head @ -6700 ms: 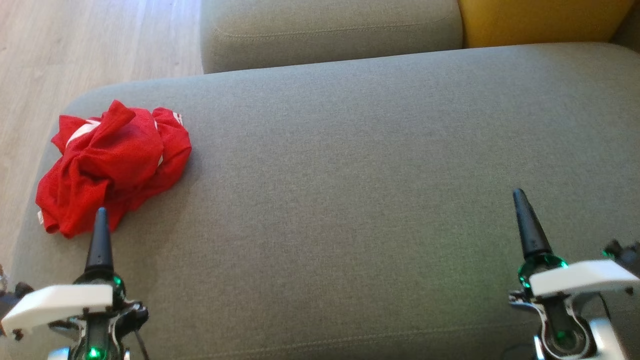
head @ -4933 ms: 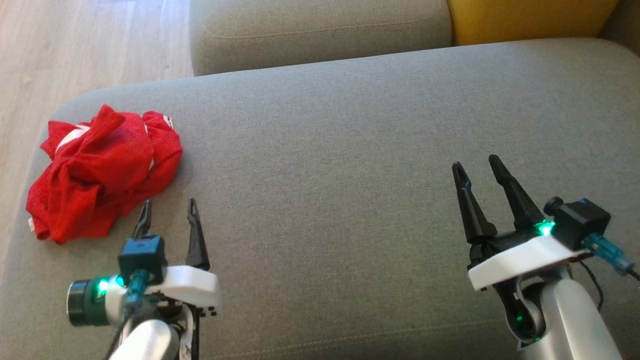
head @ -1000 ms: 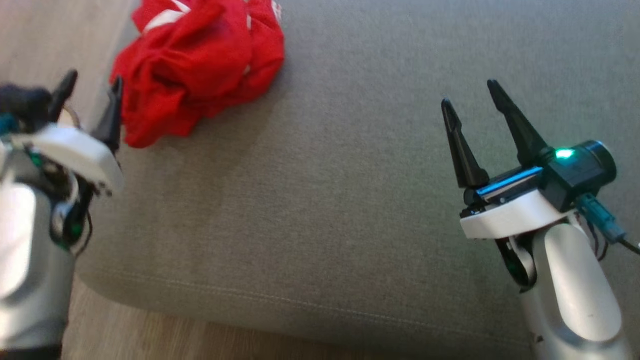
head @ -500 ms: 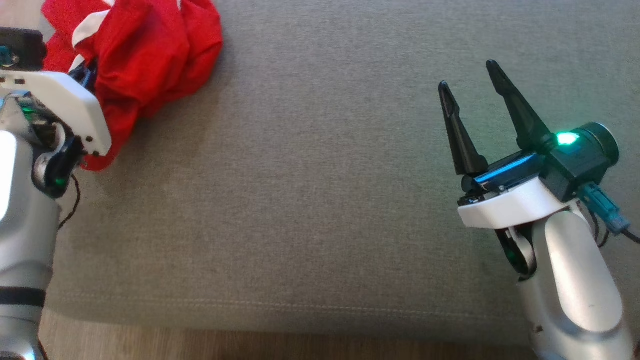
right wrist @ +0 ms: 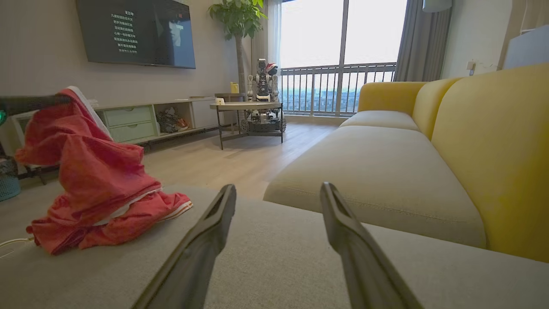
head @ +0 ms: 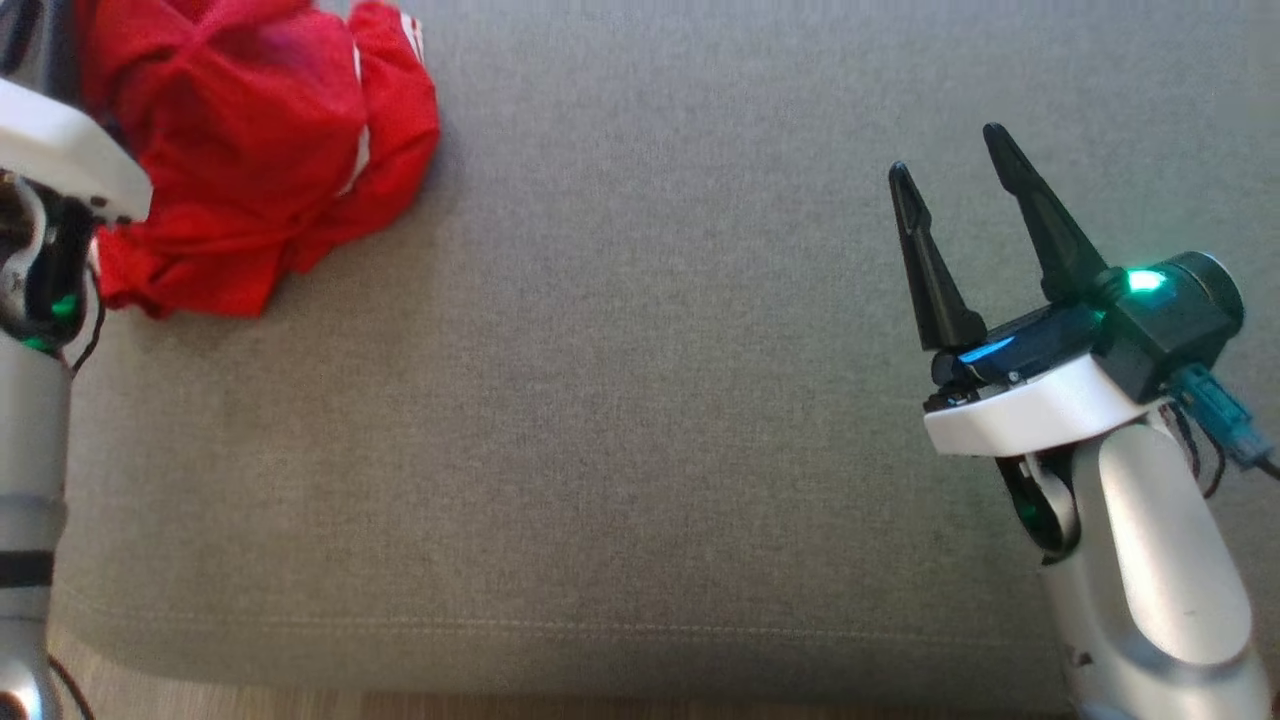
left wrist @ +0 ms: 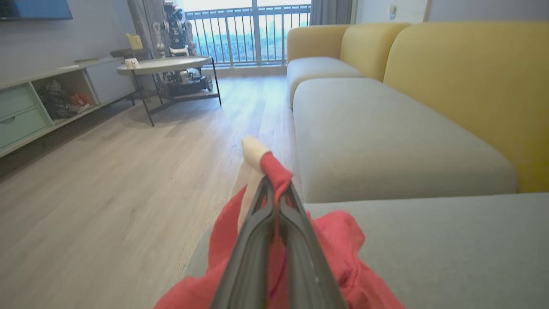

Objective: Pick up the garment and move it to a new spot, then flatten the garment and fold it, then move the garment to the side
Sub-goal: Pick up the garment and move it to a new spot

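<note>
Clearly, wrist-side, left hand (left wrist: 276, 188) pinches the garment (left wrist: 336, 238); overhead, right hand (head: 945, 150) stands spread.

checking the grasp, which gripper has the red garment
The left gripper: it is shut on a fold of the red garment, while the right gripper stands open and empty.

Garment (head: 250, 150) top beyond upper edge
</note>
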`<state>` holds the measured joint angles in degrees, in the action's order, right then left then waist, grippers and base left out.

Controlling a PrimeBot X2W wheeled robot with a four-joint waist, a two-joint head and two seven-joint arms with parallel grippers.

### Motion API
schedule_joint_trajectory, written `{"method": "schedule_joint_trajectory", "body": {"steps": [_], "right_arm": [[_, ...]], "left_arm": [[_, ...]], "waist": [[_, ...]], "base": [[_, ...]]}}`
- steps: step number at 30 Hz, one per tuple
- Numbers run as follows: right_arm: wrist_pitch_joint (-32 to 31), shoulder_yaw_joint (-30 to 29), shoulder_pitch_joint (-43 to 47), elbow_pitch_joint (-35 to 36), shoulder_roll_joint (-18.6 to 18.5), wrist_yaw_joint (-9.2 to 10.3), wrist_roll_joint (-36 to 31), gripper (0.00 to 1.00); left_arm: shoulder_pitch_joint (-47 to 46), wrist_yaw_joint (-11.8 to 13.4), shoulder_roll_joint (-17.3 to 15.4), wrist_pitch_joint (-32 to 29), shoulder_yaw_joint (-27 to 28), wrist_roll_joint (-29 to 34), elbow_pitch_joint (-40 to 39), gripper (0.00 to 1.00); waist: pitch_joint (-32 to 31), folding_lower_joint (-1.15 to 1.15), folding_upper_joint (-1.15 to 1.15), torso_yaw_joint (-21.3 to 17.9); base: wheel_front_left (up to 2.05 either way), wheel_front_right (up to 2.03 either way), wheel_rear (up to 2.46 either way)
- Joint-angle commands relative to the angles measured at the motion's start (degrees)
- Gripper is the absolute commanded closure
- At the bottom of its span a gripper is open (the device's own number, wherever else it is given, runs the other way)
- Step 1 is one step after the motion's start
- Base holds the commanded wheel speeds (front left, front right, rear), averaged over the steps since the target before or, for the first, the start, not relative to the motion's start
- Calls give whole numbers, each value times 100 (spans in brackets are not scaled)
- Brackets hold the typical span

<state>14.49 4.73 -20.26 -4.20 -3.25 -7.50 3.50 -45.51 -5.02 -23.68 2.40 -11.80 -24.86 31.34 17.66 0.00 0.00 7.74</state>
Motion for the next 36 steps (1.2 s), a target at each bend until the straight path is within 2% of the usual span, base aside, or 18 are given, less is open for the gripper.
{"method": "schedule_joint_trajectory", "body": {"steps": [1,6,7,11,16,20,27,32,36], "right_arm": [[51,133,54,148,37,1,44,0],[51,15,156,35,37,1,129,0],[51,-31,182,-5,37,1,151,0],[51,-78,186,-24,37,1,176,0],[51,-222,77,50,37,1,213,0],[51,-356,-49,119,37,1,296,0],[51,-376,-247,227,37,1,354,0],[51,-523,-353,400,37,1,402,0],[51,-594,-355,528,37,1,432,0]], "left_arm": [[-195,66,-260,101,252,1,-337,100],[34,232,38,284,248,-108,-1070,100],[119,322,179,313,191,-105,-1426,100],[208,470,408,314,88,-102,-1980,100],[176,642,882,195,-245,-95,-2796,100],[-114,700,1305,169,-615,-6,-3112,100],[-509,934,1897,518,-956,6,-3063,100],[-666,1160,2015,739,-1222,75,-2532,100],[-553,1330,1998,911,-1315,257,-1611,100]], "waist": [[-241,0,0,-4],[-698,0,0,-41],[-848,0,0,-92],[-1001,0,0,-238],[-990,0,0,-643],[-904,0,0,-1100],[-783,0,0,-2150],[-523,0,0,-2687],[-290,0,0,-2866]], "base": [[0,0,0],[0,0,0],[0,0,0],[0,0,0],[0,0,0],[0,0,0],[0,0,0],[0,0,0],[0,0,0]]}}
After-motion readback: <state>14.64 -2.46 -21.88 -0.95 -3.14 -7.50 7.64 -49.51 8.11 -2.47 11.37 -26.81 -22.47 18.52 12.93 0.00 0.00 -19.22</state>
